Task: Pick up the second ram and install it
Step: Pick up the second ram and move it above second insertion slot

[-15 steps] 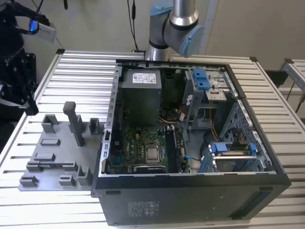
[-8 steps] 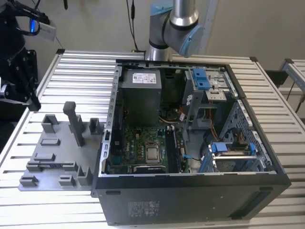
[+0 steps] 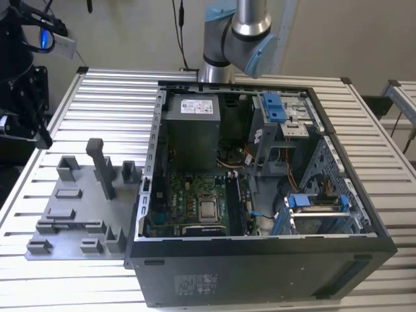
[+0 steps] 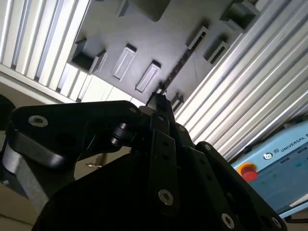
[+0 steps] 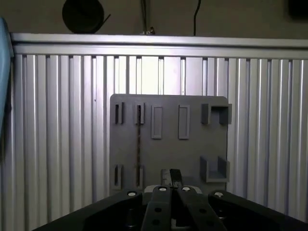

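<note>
On the slatted table [image 3: 110, 97], beside the open computer case [image 3: 260, 273], we see the grey holder plate [image 3: 84, 224]. Near one side edge of the plate, the second ram [image 5: 138, 144] stands on its thin edge, with a slotted block at each end. Inside the case sit a motherboard [image 3: 195, 205] and a power supply [image 3: 192, 133]. Our gripper [image 5: 171, 177] hangs well above the plate, pointing down at it and apart from the ram, its jaws drawn together on nothing.

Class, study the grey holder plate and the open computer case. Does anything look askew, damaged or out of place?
Nothing stands out. The second ram stands on edge, straight between its slots on the grey holder plate, which lies flat on the slatted table. The gripper is apart from it. The computer case shows no damage.
</note>
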